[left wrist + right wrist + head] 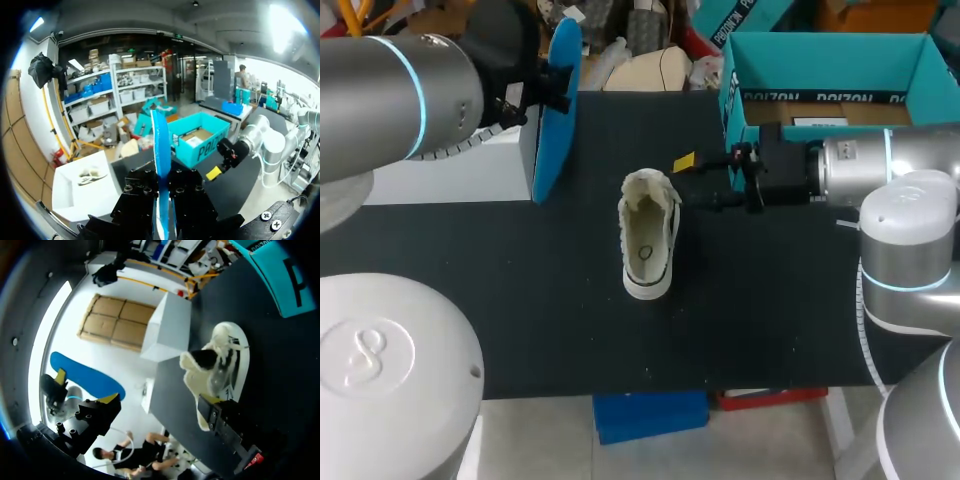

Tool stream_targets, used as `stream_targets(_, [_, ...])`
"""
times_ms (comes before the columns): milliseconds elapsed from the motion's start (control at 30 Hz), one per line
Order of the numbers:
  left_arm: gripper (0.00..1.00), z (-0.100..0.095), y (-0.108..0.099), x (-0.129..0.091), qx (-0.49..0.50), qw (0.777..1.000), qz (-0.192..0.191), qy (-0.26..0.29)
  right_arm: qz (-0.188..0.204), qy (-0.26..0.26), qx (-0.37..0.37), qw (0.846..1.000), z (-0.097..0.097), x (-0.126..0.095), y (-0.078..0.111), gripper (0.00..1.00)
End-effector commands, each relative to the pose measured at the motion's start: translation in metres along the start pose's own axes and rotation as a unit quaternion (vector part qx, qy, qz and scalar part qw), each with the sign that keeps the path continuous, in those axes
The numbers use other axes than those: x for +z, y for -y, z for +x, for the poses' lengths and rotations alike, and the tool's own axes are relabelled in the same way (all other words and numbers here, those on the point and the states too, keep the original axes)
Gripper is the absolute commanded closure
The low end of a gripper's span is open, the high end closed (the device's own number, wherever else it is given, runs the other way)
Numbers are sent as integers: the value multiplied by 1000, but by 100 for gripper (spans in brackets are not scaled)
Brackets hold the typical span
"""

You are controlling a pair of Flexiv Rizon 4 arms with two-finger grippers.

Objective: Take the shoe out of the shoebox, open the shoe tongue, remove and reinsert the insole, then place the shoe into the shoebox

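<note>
A white shoe [648, 235] lies on the black table [520, 300], its fuzzy-lined opening facing up. High above the table's back left, my left gripper [162, 197] is shut on a blue insole [558, 110], which stands on edge between its fingers [161, 145]. My right gripper [705, 180] is open just right of the shoe's far end. In the right wrist view the shoe [220, 370] lies ahead of the open gripper [160, 400], close to one finger [220, 417]. The teal shoebox [830, 70] stands open at the back right.
An open white box [460, 170] sits on the table's left side, under the left arm. My right arm [880, 170] stretches in front of the shoebox. Black table surface shows all around the shoe.
</note>
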State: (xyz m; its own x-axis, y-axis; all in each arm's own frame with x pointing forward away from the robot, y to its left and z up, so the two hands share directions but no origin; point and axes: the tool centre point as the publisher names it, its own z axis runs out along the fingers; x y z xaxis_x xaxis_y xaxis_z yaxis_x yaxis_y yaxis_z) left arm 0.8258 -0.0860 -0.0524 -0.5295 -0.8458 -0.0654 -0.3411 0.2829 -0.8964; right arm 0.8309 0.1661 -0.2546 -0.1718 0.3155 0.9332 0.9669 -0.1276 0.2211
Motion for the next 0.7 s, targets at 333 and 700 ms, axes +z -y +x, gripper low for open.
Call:
stream_targets(333, [100, 0, -12, -7, 30, 984, 95, -149, -2, 0, 0, 1000, 0, 2, 1, 0])
stream_targets(700, [100, -26, 10, 26, -78, 996, -6, -40, -2, 0, 0, 1000, 0, 2, 1, 0])
